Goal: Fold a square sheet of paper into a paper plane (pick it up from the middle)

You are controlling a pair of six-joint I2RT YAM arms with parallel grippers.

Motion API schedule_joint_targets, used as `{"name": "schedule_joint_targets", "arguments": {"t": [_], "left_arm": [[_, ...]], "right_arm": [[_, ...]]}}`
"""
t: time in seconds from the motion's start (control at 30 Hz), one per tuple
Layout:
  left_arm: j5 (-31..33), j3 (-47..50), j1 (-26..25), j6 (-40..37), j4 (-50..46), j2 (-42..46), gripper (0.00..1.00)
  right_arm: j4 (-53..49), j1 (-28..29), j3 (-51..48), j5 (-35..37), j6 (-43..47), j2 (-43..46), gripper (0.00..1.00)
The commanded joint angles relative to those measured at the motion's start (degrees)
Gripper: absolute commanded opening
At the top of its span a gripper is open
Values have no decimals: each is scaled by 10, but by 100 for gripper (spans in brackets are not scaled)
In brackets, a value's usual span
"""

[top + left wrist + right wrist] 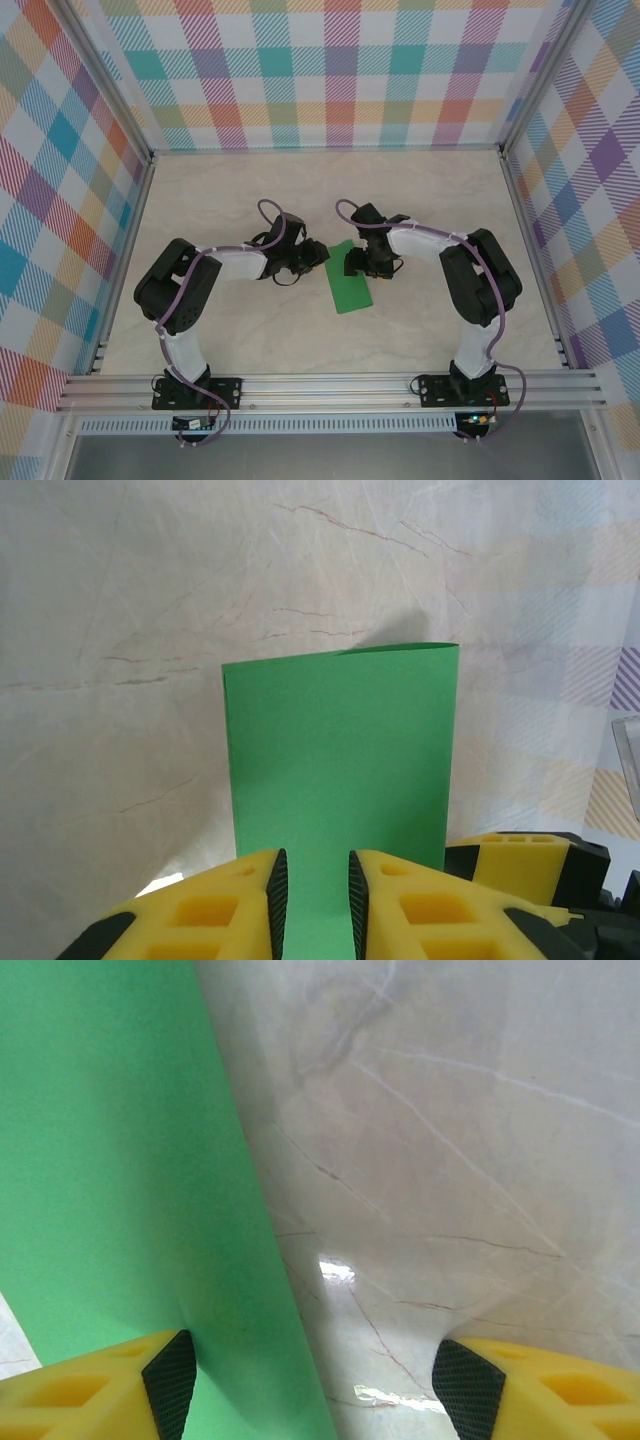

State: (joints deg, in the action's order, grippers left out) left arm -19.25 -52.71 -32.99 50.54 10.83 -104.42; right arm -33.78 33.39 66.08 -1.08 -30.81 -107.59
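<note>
The square sheet of paper is bright green and lies on the table between the two arms, doubled over into a narrow rectangle rather than a paper plane. In the left wrist view the paper runs away from the camera, and its far edge curls up slightly. My left gripper is at the far end of the paper. Its jaws stand a narrow gap apart with green showing between them. My right gripper is wide open over the paper's long edge, with its left pad against the paper.
The marble-patterned tabletop is bare around the paper. Checked walls close in the back and both sides. An aluminium rail with the arm bases runs along the near edge.
</note>
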Motion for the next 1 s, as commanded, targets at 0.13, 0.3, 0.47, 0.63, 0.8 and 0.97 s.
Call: {"name": "schedule_joint_targets", "arguments": {"t": [0.13,0.3,0.47,0.63,0.8,0.97], "left_arm": [[94,16,-7,-5,-29,51,23],[82,15,-7,-9,-27,47,23],[50,10,-7,-5,-6,30,23],[24,3,-8,-7,6,16,22],[5,-5,-12,-9,9,1,22],[-4,-15,-17,-11,9,-10,21]], "right_arm": [[51,5,-39,-20,2,-99,70],[49,5,-36,-17,4,-105,70],[45,5,-34,-15,-1,-110,70],[43,5,-34,-15,-6,-115,70],[38,5,-29,-17,-11,-121,71],[36,6,-26,-21,-15,-124,72]]}}
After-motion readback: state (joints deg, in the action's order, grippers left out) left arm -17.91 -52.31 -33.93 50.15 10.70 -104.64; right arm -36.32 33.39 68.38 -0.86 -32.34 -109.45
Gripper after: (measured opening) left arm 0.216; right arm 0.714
